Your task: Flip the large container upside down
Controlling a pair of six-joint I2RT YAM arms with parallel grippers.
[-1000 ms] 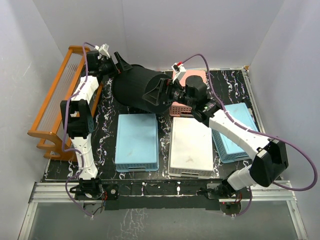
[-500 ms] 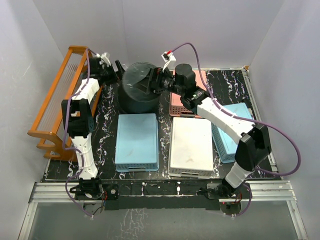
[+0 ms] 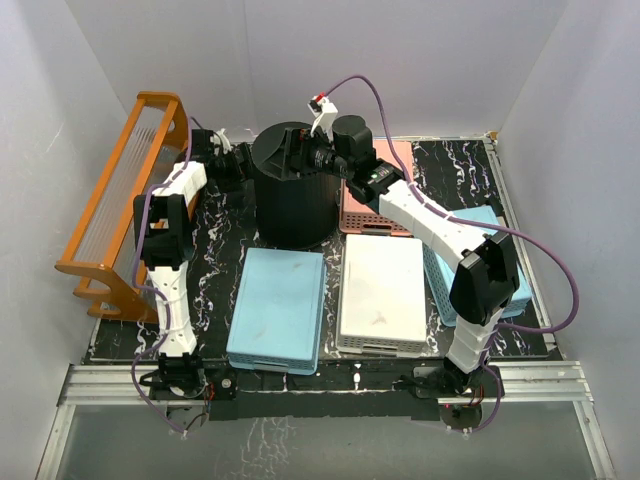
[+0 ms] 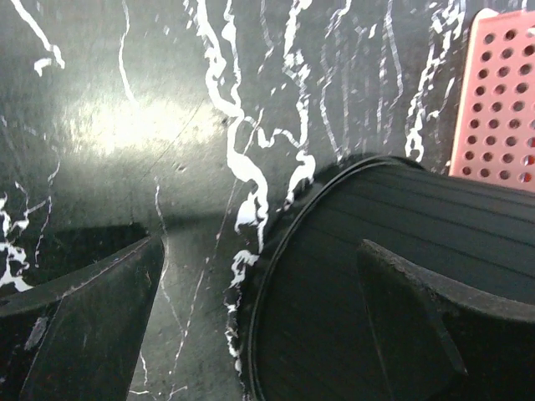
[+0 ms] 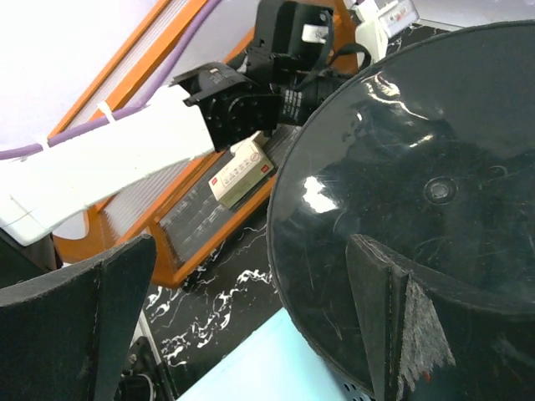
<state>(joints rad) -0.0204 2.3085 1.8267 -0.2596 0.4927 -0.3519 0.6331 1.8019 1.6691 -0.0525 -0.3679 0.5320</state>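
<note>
- Black, ribbed large container (image 3: 292,205): stands at the rear of the marbled table (image 3: 215,255) with its glossy closed base facing up; a pink basket (image 3: 372,215) is just beside it.
- Left gripper (image 3: 238,170): jaws spread, holding nothing, beside the container's left wall. In the wrist view one finger (image 4: 410,326) overlaps the ribbed side; contact cannot be told.
- Right gripper (image 3: 298,158): jaws released and empty, above the base, with one finger (image 5: 393,309) over it.
- Foreground: blue basket (image 3: 275,310), white basket (image 3: 380,295).
- Far left: orange rack (image 3: 110,200).
</note>
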